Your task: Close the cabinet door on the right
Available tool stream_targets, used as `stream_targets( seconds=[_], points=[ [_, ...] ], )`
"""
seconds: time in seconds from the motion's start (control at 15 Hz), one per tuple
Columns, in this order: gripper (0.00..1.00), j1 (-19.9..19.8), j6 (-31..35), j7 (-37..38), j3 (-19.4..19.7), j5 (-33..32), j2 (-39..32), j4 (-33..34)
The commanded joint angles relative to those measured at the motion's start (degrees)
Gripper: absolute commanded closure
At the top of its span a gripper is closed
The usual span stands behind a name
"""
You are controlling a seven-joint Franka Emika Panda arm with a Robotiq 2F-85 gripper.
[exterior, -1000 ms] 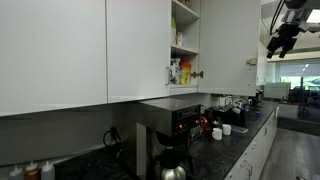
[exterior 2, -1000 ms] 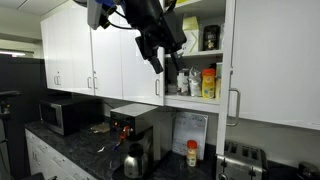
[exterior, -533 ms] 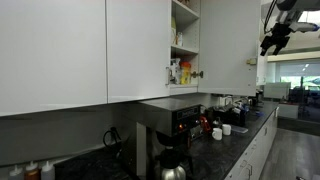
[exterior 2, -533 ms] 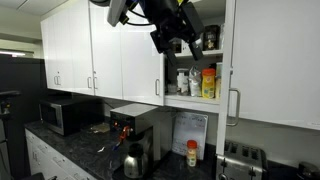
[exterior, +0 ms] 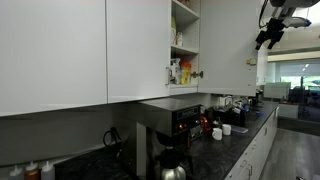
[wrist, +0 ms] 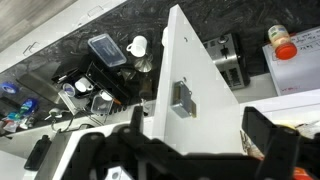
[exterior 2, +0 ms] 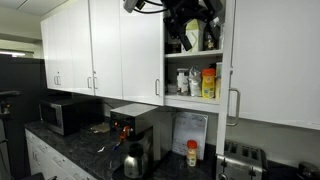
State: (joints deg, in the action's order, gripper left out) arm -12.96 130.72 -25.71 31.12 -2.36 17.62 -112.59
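The right cabinet door [exterior: 228, 45] is white and stands open, swung out from the open cabinet [exterior: 184, 40]. In an exterior view it shows with a long handle [exterior 2: 237, 105] beside the open shelves [exterior 2: 195, 60]. My gripper [exterior: 268, 35] is high up near the door's outer edge; in an exterior view it hangs in front of the top shelf [exterior 2: 195, 25]. In the wrist view the door [wrist: 195, 90] runs between my two fingers, and the gripper [wrist: 200, 140] is open, holding nothing.
Bottles and jars [exterior 2: 203, 82] stand on the shelves. Below are a coffee machine [exterior 2: 130, 125], a microwave [exterior 2: 65, 115], a toaster [exterior 2: 245, 160] and a dark countertop [exterior: 245, 130] with cups. Closed white cabinets [exterior 2: 100, 50] run along the wall.
The gripper has risen and moved toward the top of the open cabinet and door edge. The door has not visibly moved.
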Motion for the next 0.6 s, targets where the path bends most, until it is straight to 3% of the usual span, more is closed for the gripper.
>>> stream_targets(
  seconds=[0.0, 0.53],
  points=[
    [0.00, -0.44, 0.77, -3.09, 0.44, 3.26, -4.16, 4.41],
    [0.00, -0.83, 3.42, -6.96, 0.90, 9.28, -7.67, 6.41]
  ],
)
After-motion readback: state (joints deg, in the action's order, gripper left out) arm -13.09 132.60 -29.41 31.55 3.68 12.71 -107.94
